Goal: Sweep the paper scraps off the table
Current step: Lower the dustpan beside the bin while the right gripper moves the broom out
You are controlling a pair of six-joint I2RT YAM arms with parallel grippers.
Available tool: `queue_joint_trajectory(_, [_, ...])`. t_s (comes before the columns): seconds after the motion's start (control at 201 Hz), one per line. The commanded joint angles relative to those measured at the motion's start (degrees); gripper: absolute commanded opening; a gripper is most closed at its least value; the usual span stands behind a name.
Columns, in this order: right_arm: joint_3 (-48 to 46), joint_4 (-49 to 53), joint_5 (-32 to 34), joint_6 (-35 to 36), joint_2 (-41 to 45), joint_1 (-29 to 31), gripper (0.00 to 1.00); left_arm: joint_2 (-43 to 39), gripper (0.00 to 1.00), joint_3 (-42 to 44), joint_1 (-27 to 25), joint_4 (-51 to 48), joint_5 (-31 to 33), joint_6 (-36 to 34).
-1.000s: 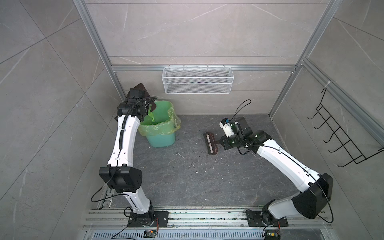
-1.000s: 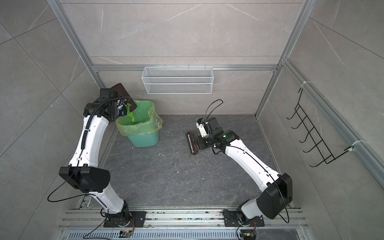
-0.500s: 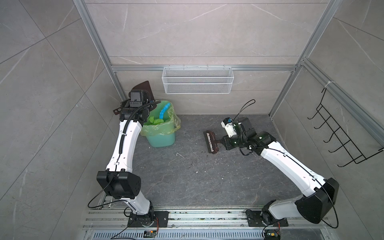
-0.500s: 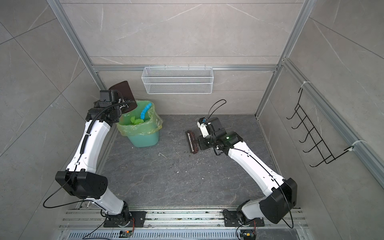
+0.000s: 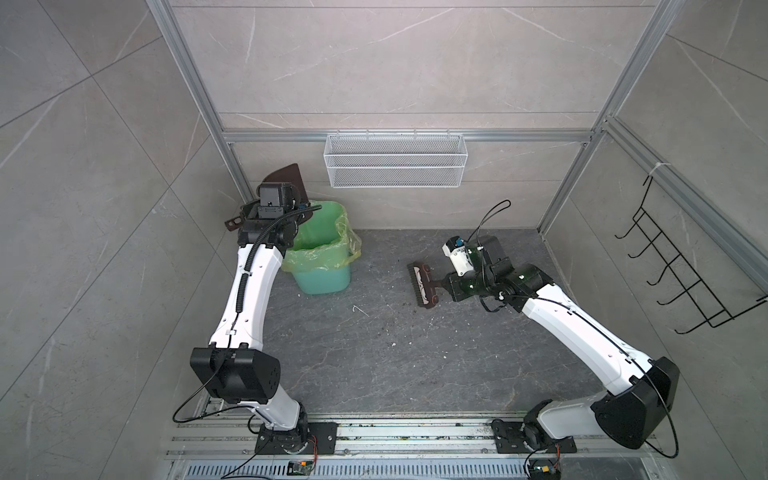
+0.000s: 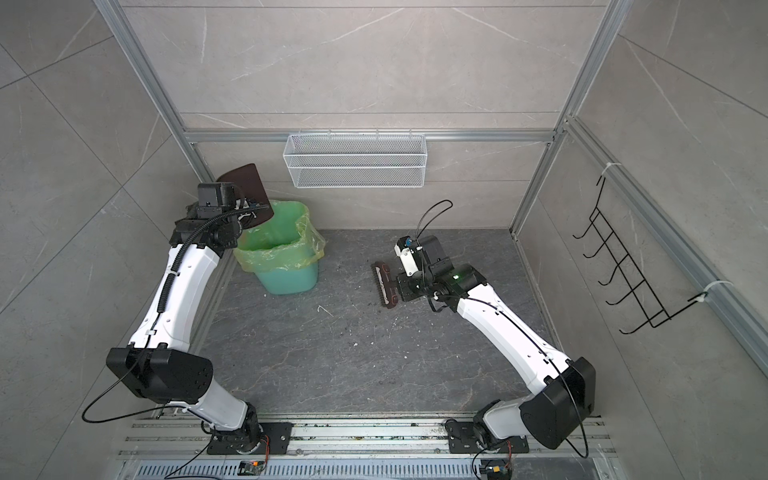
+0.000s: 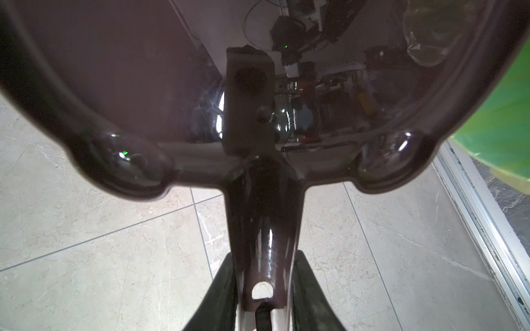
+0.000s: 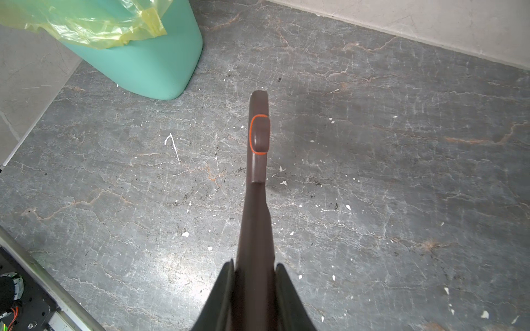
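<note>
The left pincer (image 7: 262,286) is clamped on the brown dustpan (image 7: 143,71), tipped at the rim of the bag-lined green bin (image 5: 322,266), whose contents cannot be told; the right pincer (image 8: 253,275) is clamped on the brush (image 8: 258,134).

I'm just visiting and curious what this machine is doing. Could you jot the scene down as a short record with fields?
Left claw: shut on the dustpan handle, pan raised at the bin's back rim
Right claw: shut on the brush handle, brush head low over the table
Bin: green, yellowish bag inside, at the table's back left
Paper scraps: no coloured ones visible on the table
Leftovers: tiny white crumbs scattered on the table
Back wall: white wire basket
</note>
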State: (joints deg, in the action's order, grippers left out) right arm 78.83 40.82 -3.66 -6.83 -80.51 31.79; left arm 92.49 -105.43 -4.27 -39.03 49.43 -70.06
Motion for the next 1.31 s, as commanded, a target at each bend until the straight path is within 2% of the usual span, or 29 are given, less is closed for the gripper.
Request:
queue_joint_trajectory(0.0, [-0.44,-2.38,0.69,0.46,2.32,-0.15,0.0,-2.74,0.0,-3.69,-1.01,-3.98,-0.01,5.1])
queue_joint_trajectory(0.174, [0.6,-2.54,-0.01,0.32,2.05,-0.13,0.0,-3.78,0.0,-9.53,-4.08,-17.27,-9.93,17.35])
queue_joint_trajectory(0.349, [0.72,-2.44,0.96,0.94,3.14,-0.15,0.0,-4.52,0.0,-9.9,-7.83,-24.23,-13.13,23.58])
queue_joint_trajectory(0.543, [0.76,-1.76,4.45,2.74,4.53,-0.15,0.0,-5.35,0.0,-10.05,-14.72,-29.84,-18.07,29.71])
queue_joint_trajectory(0.931, [1.19,-1.26,13.85,6.54,8.64,-0.15,0.0,-8.5,0.0,-2.48,-22.97,-30.43,-27.47,39.64])
queue_joint_trajectory(1.305, [0.89,-0.08,20.43,8.86,10.99,-0.15,0.0,-7.55,0.0,11.57,-30.11,-22.16,-33.43,45.3])
